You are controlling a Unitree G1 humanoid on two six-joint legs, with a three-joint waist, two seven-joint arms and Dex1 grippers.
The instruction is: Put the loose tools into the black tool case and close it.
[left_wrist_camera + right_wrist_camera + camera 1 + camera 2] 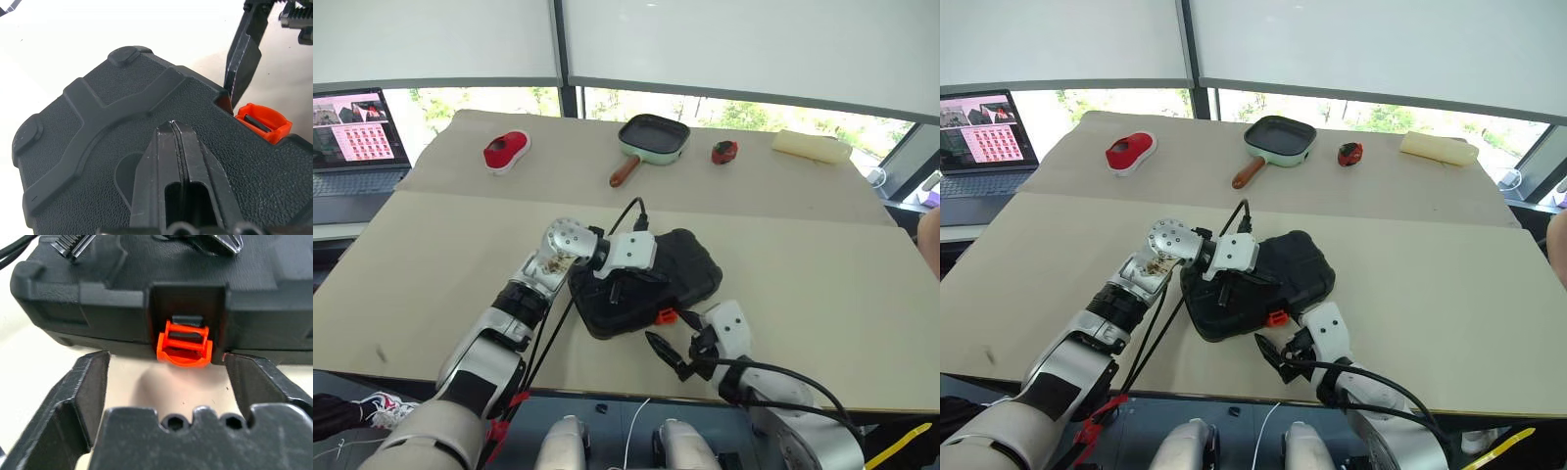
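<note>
right gripper jaws apart, orange latch straight ahead between them; left gripper closed, pressing black tool case lid.

A robot test room beside large windows

An open laptop sits beside a big paper-covered table; pulled-down blinds hang over windows, with trees outside.

Frying pan: green-rimmed, brown handle, lay on the table well beyond the grippers.
Red shoe: far ahead, off to the left gripper's side.
Small red object: just beside the pan, on the right gripper's side.
Pale block: farther right.
Laptop: stood open, far left.
</note>
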